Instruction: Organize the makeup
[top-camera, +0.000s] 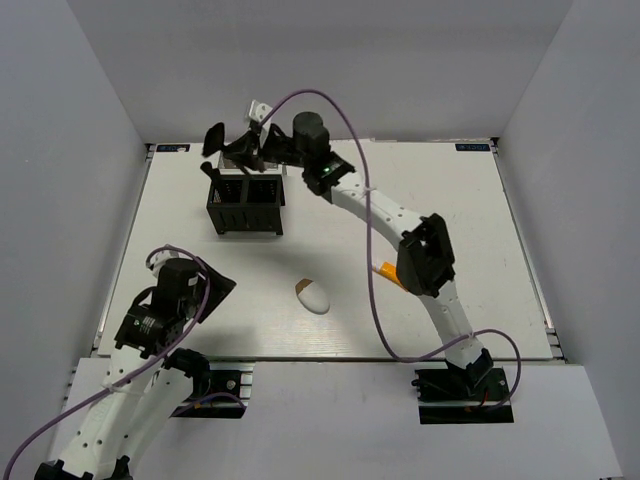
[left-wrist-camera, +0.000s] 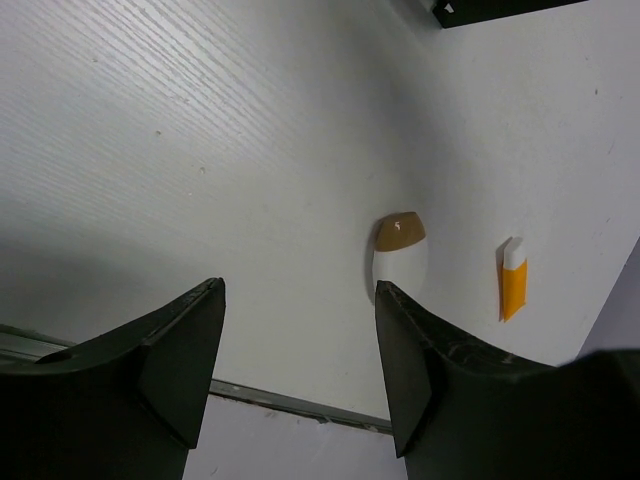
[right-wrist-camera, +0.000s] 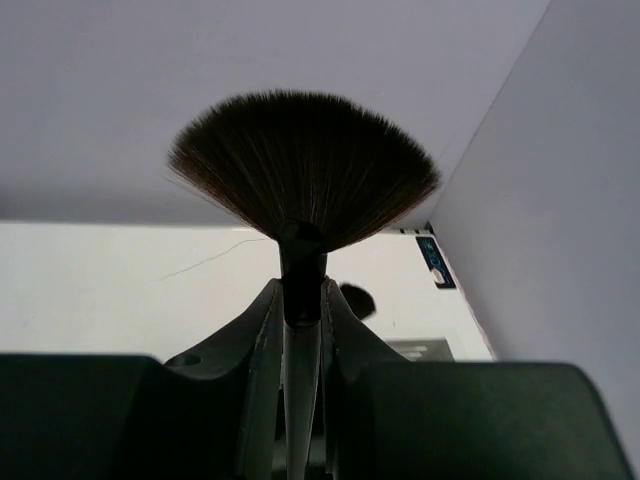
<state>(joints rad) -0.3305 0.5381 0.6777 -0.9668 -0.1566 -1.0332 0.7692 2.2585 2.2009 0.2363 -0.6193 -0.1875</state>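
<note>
Clamps the right gripper (right-wrist-camera: 300, 292) on the handle of the brush (right-wrist-camera: 303, 170), probably light and stiff with soft bristles; holds the left gripper (left-wrist-camera: 300, 288) apart near the table's (top-camera: 450, 200) front-left corner.

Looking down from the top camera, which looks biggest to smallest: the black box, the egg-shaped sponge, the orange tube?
1. black box
2. egg-shaped sponge
3. orange tube, though the right arm hides part of it, so last place is unsure

White table (top-camera: 450, 200), pale grey walls (top-camera: 350, 60)
</note>
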